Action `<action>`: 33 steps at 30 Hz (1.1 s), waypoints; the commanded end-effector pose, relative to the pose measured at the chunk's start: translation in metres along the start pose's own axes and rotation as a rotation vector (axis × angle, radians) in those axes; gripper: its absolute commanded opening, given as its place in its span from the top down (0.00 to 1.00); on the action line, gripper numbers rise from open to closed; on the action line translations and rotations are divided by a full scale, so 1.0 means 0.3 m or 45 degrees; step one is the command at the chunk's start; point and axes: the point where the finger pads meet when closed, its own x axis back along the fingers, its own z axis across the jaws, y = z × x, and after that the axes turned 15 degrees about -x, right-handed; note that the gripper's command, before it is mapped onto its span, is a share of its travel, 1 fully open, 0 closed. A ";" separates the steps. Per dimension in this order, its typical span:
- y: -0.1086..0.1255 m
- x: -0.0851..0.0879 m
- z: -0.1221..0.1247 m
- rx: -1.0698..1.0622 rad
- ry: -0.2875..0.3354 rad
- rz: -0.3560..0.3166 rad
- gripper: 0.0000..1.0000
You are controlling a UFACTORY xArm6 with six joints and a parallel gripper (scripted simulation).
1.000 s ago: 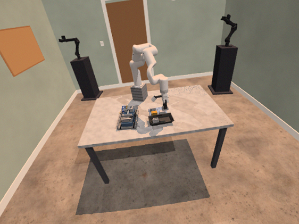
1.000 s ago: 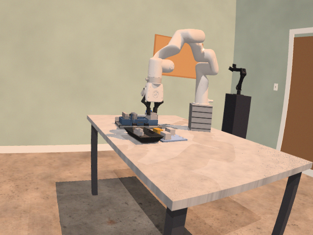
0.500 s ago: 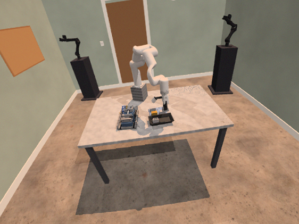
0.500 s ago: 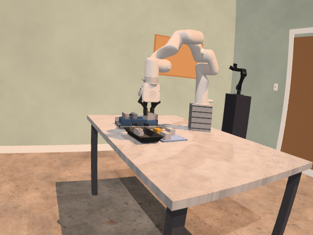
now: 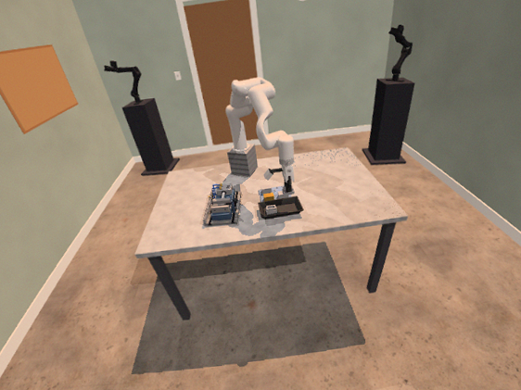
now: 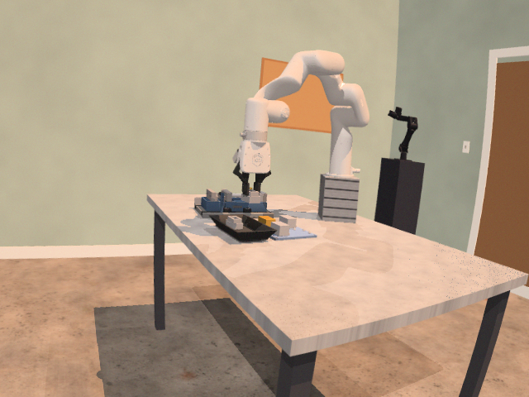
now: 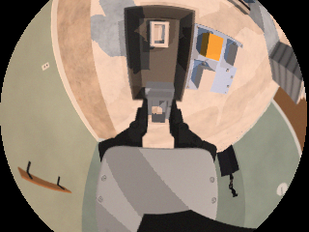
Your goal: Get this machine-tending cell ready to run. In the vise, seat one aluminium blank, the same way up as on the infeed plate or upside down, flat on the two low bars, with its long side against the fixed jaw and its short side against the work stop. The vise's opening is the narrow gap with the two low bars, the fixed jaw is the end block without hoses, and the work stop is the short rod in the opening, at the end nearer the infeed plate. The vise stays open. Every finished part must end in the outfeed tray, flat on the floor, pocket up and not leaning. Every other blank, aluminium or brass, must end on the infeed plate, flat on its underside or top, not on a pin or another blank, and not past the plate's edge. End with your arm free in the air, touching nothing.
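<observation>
Gripper (image 7: 157, 118) pointing straight down, jaws drawn in to a moderate gap and clamped on a small grey block (image 7: 157, 104). In the wrist view the block shows a pale square mark on its upper face, possibly a pocket; too small and blurred to be sure, so I cannot say whether it is a blank or a finished part.

Landmark: the black outfeed tray (image 7: 184, 52). The gripper and its block hang over the end of the tray farther from the arm's base; from the exterior view the block (image 6: 254, 197) looks raised above the tray (image 6: 247, 234), not touching it.

A second grey piece (image 7: 158, 33) lies on the tray floor, toward the far end from the held block, with a light rectangular recess facing up. In the top view it sits at the tray's left end (image 5: 270, 208).

Just beside the tray's long side is the pale blue infeed plate (image 7: 220, 79). An orange-yellow brass blank (image 7: 210, 46) rests on it, and a grey aluminium blank (image 6: 282, 228) beside that.

On the other side of the tray, apart from it, stands the blue vise (image 5: 221, 209); its opening cannot be made out at this size.
</observation>
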 end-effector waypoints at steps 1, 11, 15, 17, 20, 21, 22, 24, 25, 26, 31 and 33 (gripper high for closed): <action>0.004 0.004 -0.005 0.000 -0.006 -0.004 1.00; 0.004 -0.027 -0.006 0.000 -0.005 -0.004 1.00; 0.004 -0.041 -0.006 0.000 -0.005 -0.004 1.00; 0.004 -0.046 -0.006 0.000 -0.005 -0.004 1.00; 0.004 -0.062 -0.007 0.000 -0.005 -0.004 1.00; 0.005 -0.068 -0.007 0.000 -0.005 -0.004 1.00; 0.005 -0.074 -0.007 0.000 -0.005 -0.004 1.00; 0.005 -0.086 -0.007 0.000 -0.005 -0.004 1.00; 0.005 -0.092 -0.007 0.000 -0.005 -0.004 1.00; 0.005 -0.099 -0.007 0.000 -0.005 -0.004 1.00; 0.005 -0.132 -0.008 0.000 -0.005 -0.004 1.00; 0.005 -0.132 -0.008 0.000 -0.005 -0.004 1.00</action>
